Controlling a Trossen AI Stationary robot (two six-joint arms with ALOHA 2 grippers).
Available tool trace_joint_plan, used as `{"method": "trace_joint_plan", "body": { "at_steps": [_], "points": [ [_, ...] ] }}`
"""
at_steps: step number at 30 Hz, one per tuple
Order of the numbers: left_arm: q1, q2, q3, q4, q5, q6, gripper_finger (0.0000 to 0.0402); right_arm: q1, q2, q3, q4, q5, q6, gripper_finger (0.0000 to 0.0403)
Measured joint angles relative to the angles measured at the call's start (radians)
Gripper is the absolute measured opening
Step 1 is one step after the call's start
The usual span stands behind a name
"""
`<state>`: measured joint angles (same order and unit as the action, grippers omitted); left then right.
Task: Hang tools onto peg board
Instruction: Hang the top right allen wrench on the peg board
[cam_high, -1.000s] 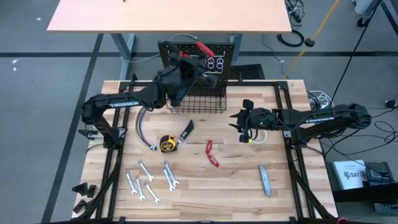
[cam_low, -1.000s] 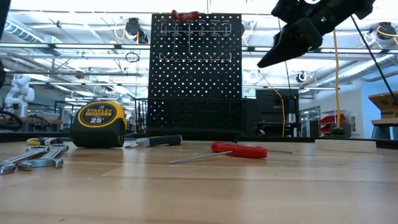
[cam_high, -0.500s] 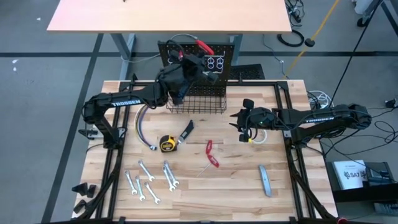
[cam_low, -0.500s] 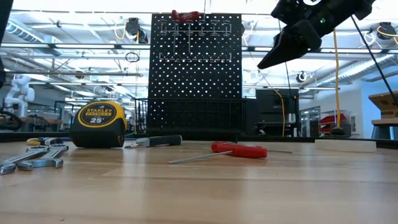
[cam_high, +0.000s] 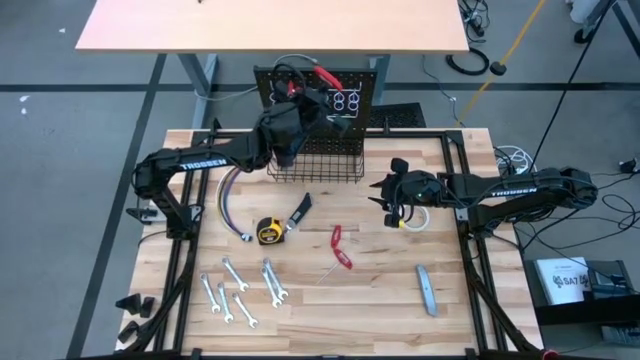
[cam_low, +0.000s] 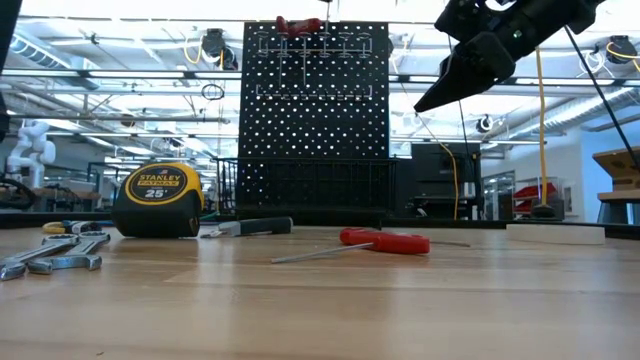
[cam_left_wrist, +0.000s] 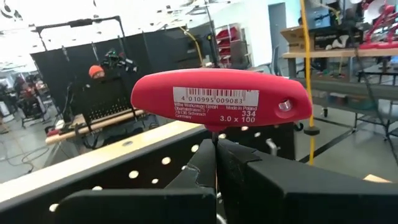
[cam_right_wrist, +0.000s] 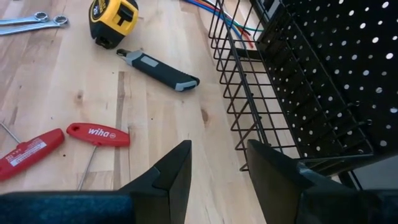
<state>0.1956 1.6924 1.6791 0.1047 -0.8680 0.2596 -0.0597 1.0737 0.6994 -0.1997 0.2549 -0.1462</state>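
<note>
My left gripper (cam_high: 298, 104) is up at the top edge of the black peg board (cam_high: 366, 88), shut on a red T-handle hex key (cam_left_wrist: 221, 96). Another red-handled tool (cam_high: 326, 76) sits at the board's top, to the left of it. My right gripper (cam_high: 384, 205) is open and empty, above the table to the right of the wire basket (cam_high: 318, 165); it also shows in the low view (cam_low: 440, 90). On the table lie two red T-handle keys (cam_high: 341, 247), a yellow tape measure (cam_high: 268, 232), a knife (cam_high: 301, 210), several wrenches (cam_high: 243, 290) and a grey bar (cam_high: 426, 290). My left gripper pinches the key's thin shaft (cam_left_wrist: 215, 138) between its two shut fingers, just below the red handle. The handle stands clear past the fingertips, crosswise to them, label side toward the wrist camera. The key is lifted clear of the table, over the board's top edge (cam_left_wrist: 124, 165).
A white tape roll (cam_high: 420, 218) lies under my right arm's wrist. Coloured wires (cam_high: 225, 205) lie left of the tape measure. The basket's wire wall (cam_right_wrist: 273, 93) stands close ahead of my right gripper. Black frame rails run along the table's left and right sides.
My left gripper has drawn slightly toward the table's left along the peg board's top, with the red key still pinched. My right gripper has kept still.
</note>
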Motion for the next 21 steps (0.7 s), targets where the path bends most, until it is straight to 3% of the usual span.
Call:
{"method": "trace_joint_plan", "body": {
  "at_steps": [21],
  "points": [
    [0.041,0.008,-0.001,-0.150,0.049,-0.182,0.0000,0.000,0.000,0.000,0.001,0.000,0.003,0.0146]
  ]
}}
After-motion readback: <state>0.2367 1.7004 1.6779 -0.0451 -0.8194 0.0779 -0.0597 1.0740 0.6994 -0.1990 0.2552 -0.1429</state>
